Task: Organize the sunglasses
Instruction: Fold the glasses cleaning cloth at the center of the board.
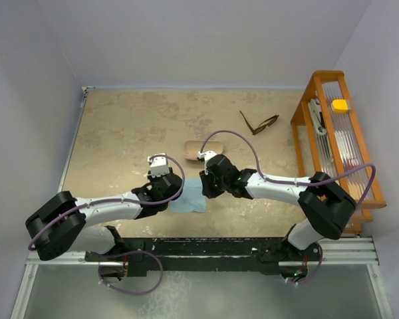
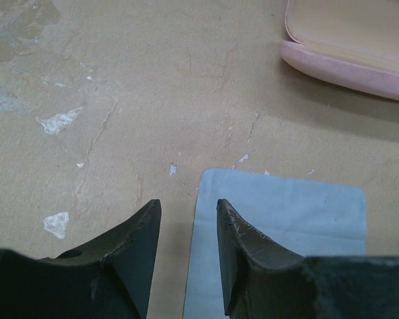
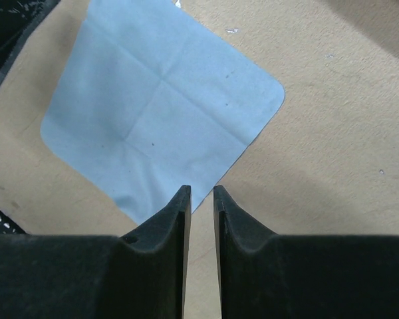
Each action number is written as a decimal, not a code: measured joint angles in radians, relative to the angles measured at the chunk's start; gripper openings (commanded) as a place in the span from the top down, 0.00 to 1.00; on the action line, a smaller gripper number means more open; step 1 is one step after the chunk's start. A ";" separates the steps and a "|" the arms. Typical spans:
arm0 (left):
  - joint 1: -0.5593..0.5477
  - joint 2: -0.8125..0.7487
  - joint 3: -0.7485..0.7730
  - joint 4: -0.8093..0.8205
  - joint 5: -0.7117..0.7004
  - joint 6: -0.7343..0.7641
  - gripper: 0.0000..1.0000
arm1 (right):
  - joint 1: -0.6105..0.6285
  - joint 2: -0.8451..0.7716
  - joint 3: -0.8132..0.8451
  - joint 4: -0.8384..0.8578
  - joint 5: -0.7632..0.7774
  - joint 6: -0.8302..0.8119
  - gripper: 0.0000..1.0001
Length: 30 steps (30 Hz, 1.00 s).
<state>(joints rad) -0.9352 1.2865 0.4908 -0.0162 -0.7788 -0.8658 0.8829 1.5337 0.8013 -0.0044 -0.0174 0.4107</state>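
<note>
Cloth (image 3: 159, 113) lies flat on the counter (image 1: 120, 133), left claw (image 2: 188, 206) moderately parted and right claw (image 3: 201, 189) narrowly parted, both empty over its edges; sunglasses (image 1: 259, 123) lie far right, well apart, so gripping the cloth likely comes next.

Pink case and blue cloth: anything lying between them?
Nothing; the left wrist view shows only bare tabletop between the pink case and the blue cloth.
</note>
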 measured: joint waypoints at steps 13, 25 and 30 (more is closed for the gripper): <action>0.186 0.034 -0.006 0.134 0.239 0.129 0.67 | -0.135 0.051 0.011 0.036 -0.057 -0.011 0.72; 0.266 0.082 -0.027 0.233 0.463 0.229 0.68 | -0.177 0.076 0.041 0.059 -0.127 -0.033 0.70; 0.286 0.077 -0.035 0.249 0.500 0.258 0.68 | -0.179 0.116 0.048 0.058 -0.145 -0.038 0.70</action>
<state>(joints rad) -0.6495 1.3632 0.4561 0.2325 -0.2790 -0.6075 0.7036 1.6493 0.8494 0.0532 -0.1619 0.3729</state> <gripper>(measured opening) 0.320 0.300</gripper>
